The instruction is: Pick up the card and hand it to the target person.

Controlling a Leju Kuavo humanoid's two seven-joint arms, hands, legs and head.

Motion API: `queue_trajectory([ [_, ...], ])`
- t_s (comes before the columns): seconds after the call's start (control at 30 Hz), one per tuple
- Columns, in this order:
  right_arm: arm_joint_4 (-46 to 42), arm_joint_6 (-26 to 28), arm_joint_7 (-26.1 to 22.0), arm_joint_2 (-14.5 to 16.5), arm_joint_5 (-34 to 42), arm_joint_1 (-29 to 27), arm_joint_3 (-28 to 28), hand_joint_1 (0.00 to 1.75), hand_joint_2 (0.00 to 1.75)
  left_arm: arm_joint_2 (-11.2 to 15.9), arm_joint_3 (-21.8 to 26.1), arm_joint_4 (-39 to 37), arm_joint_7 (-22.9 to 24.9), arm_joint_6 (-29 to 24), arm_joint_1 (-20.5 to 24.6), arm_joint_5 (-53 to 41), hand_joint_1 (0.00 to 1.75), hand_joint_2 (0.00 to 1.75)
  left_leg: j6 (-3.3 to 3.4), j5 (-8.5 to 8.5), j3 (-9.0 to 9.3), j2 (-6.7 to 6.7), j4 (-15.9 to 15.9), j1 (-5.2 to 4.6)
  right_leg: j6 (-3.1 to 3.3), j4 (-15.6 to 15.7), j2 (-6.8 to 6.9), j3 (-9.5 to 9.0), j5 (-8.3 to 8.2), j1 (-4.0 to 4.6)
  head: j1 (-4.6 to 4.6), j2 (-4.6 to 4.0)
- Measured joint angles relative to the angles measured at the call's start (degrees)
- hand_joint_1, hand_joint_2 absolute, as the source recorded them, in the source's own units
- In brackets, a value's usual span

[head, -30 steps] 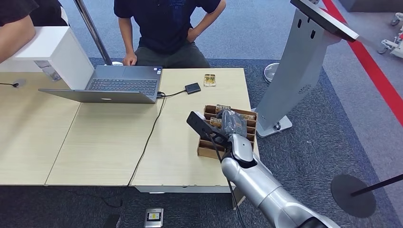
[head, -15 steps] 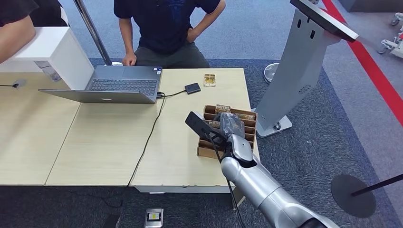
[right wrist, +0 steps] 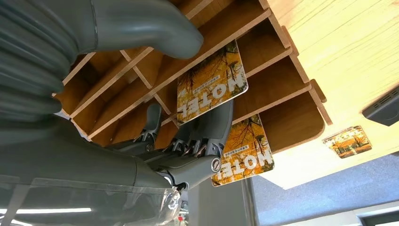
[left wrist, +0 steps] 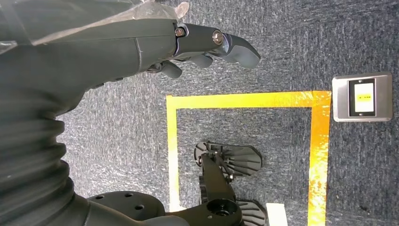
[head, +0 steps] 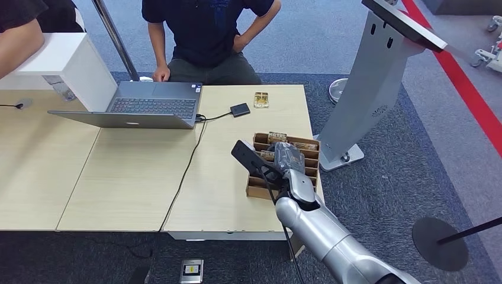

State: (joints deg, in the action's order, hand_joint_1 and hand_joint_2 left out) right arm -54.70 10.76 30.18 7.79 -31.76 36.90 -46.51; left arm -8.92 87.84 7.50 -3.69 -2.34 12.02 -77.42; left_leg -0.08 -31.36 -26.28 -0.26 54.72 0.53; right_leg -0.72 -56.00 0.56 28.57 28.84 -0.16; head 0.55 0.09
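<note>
The robot's right hand (head: 288,160) is down over the slotted wooden card rack (head: 257,188) near the right end of the light wooden table (head: 136,177). From the right wrist view the dark fingers (right wrist: 207,136) reach in between two hotel key cards standing in neighbouring slots: one card (right wrist: 210,82) sits on the thumb's side of the fingers, the other card (right wrist: 244,153) beyond them. The fingers lie against the nearer card's edge, but whether the thumb (right wrist: 141,23) has pinched it I cannot tell. The thumb looks lifted off the rack, so I would guess nothing is truly held.

A card like this should be light, thin and stiff, with a glossy printed face that may slip against hard finger pads. The best hold, I think, is on the exposed end that pokes above the wooden dividers, thumb on one face and fingers on the other, then a straight pull along the slot so it doesn't jam or bend.

The left hand (left wrist: 211,42) hangs by the robot's side over the grey carpet, fingers loosely apart and holding nothing. A person (head: 207,29) in a dark shirt sits across the table behind a laptop (head: 148,106), and a third card (head: 261,99) lies flat near the far edge.
</note>
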Motion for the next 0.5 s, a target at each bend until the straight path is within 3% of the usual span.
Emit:
queue_trajectory([
  [0.07, -0.05, 0.14, 0.00, -0.08, -0.17, -0.02, 0.00, 1.38, 1.75, 0.00, 0.00, 0.00, 0.00, 0.00, 0.00, -0.07, 0.00, 1.75, 0.00, 0.00, 0.00, 0.00, 0.00, 0.00, 0.00, 0.00, 0.00, 0.00, 0.00, 0.00, 0.00, 0.00],
  [0.13, -0.12, 0.40, -0.04, -0.17, -0.41, -0.05, 0.00, 1.41, 1.75, 0.00, 0.00, 0.00, 0.00, 0.00, 0.00, -0.14, 0.00, 1.75, 0.00, 0.00, 0.00, 0.00, 0.00, 0.00, 0.00, 0.00, 0.00, 0.00, 0.00, 0.00, 0.00, 0.00],
  [0.5, -0.49, 1.43, -1.02, -0.29, -1.71, -0.29, -0.04, 1.41, 1.75, -0.02, 0.00, 0.00, -0.01, -0.02, 0.00, -0.27, 0.00, 1.75, 0.00, 0.00, -0.01, 0.00, 0.00, 0.00, 0.00, 0.00, 0.00, 0.00, 0.00, 0.00, 0.00, 0.00],
])
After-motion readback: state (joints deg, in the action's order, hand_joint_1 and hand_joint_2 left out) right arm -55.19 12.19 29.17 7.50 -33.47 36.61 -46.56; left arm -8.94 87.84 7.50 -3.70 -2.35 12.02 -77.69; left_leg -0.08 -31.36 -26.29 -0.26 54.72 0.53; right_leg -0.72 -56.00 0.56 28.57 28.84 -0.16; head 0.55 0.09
